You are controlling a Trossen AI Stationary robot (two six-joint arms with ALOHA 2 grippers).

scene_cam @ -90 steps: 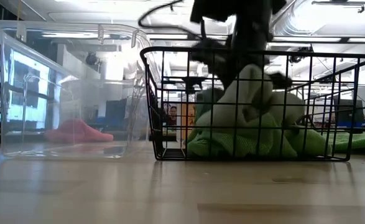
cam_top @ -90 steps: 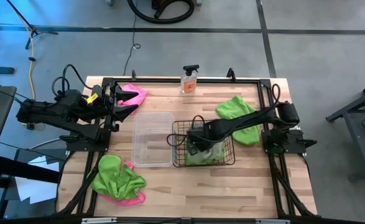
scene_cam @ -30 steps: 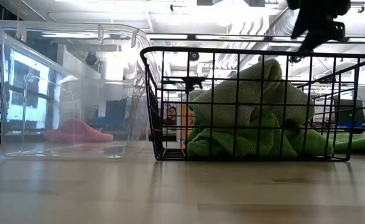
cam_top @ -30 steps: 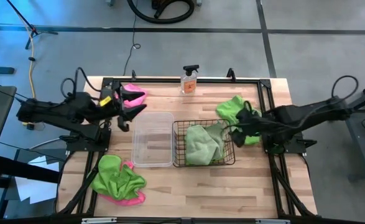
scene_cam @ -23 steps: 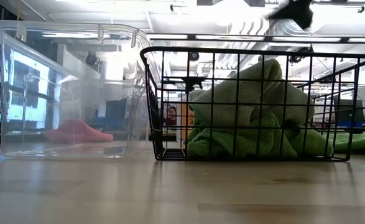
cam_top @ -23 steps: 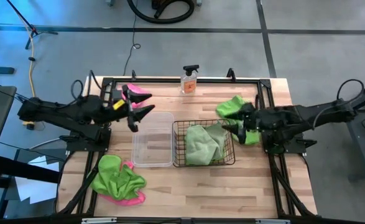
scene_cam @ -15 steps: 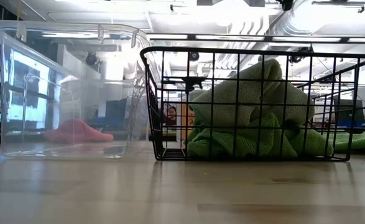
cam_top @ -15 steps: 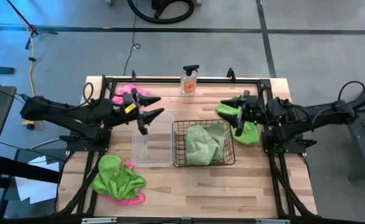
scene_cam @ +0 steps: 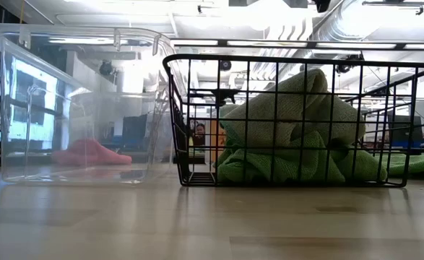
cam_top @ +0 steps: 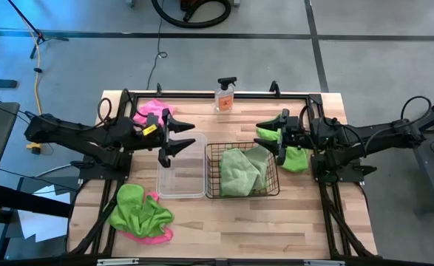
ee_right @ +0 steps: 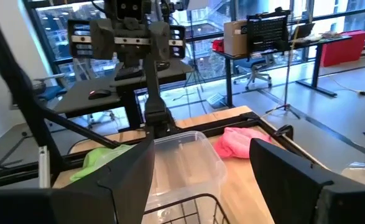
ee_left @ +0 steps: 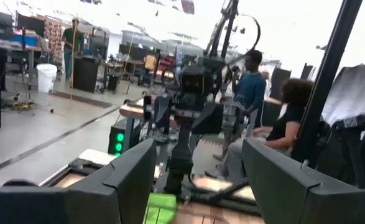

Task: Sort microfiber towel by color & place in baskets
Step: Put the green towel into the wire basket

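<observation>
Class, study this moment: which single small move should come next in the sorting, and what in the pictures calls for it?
Probably the open, empty left gripper should swing back to the pink towel behind it: the clear tub looks empty, whereas the wire basket already holds green towels.

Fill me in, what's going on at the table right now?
Towel sorting is partway done. The black wire basket already holds green towels, while the clear plastic tub beside it looks empty. Both claws are open and carry nothing: the left claw hovers at the tub's far corner, the right claw over a green towel lying on the table. A pink towel sits behind the left arm, and a green and pink heap waits at the near left.
</observation>
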